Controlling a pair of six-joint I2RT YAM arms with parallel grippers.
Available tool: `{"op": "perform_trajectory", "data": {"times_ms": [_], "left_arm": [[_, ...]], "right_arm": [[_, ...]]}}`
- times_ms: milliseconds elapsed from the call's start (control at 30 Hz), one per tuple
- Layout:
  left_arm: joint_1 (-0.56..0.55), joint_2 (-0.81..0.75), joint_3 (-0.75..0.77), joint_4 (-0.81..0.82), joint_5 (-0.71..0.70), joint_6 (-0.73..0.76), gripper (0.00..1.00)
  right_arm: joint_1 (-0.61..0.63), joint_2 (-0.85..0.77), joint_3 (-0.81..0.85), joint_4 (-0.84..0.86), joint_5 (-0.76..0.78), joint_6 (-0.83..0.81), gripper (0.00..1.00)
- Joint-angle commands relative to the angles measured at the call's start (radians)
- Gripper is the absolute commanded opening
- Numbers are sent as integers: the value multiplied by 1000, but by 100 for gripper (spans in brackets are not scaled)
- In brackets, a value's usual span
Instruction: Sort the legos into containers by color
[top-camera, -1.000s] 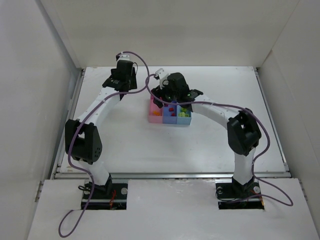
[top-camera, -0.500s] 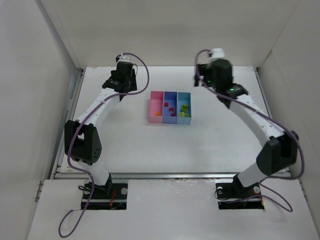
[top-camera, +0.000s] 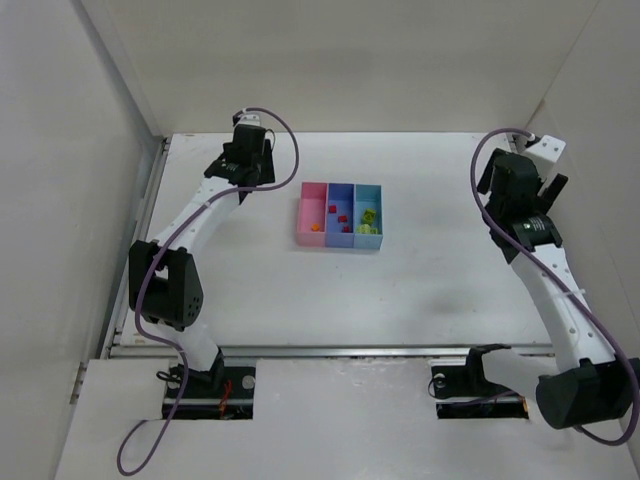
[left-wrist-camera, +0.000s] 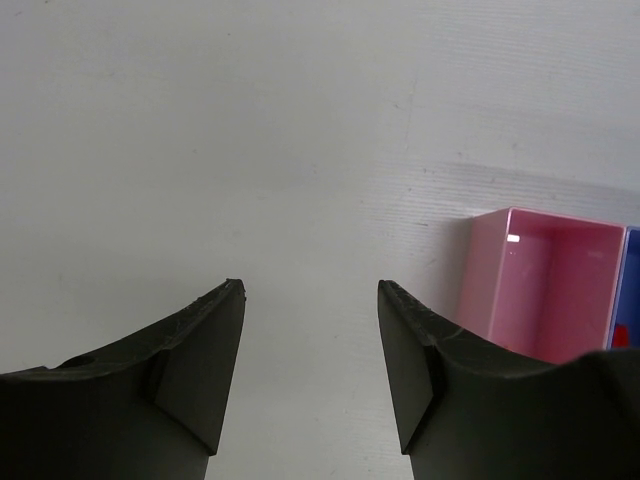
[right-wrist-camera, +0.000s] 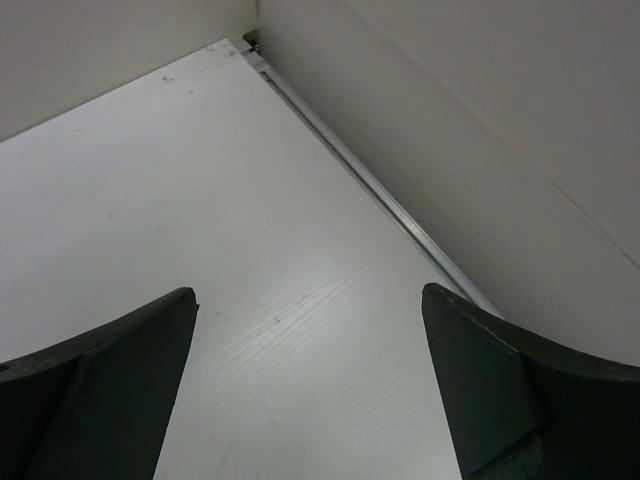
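The left pincer is released, its two dark fingers parted by a moderate gap with nothing between them and nothing touching them. It hangs over bare worktop, just to the left of the containers and toward the far edge. In its wrist view the pink bin shows beside the right finger, apart from it. The right pincer is spread much wider, holds nothing, and points down at the far right corner of the worktop where the side wall meets it, well apart from the containers. The containers stand near the middle of the worktop, open tops up. The joined row runs left to right, parallel to the far edge, and each compartment's long side runs from near to far. The pink bin is on the left, the medium blue bin is in the middle, and the light blue bin is on the right. An orange-yellow lego lies in the pink bin, red legos in the medium blue bin, and yellow-green legos in the light blue bin. One more red speck sits at the wall between pink and medium blue, and which side it lies on cannot be told.
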Motion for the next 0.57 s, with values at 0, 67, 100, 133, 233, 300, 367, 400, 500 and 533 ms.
{"op": "perform_trajectory", "data": {"times_ms": [0,67,100,133,233,300,367,400,500,533], "left_arm": [[-4,-51,-11,14,7,-2,52],[-13,-61,-20,14,7,-2,52],[-13,-61,-20,14,7,-2,52],[-13,-61,-20,14,7,-2,52],[-13,-71,-30,23,7,-2,52],[-24,-81,-30,23,7,-2,52],[-24,-81,-30,23,7,-2,52],[-33,-90,-39,23,7,-2,52],[-33,-90,-39,23,7,-2,52],[-33,-90,-39,23,7,-2,52]], "right_arm": [[7,-30,-5,-45,62,45,99],[7,-30,-5,-63,62,45,99],[7,-30,-5,-82,62,59,99],[7,-41,4,-82,62,59,99],[7,-51,13,-105,62,70,99],[7,-61,13,-105,62,70,99],[7,-71,4,-114,53,70,99],[7,-80,4,-114,53,82,99],[7,-111,-21,-114,34,82,98],[7,-134,-21,-105,34,82,98]]}}
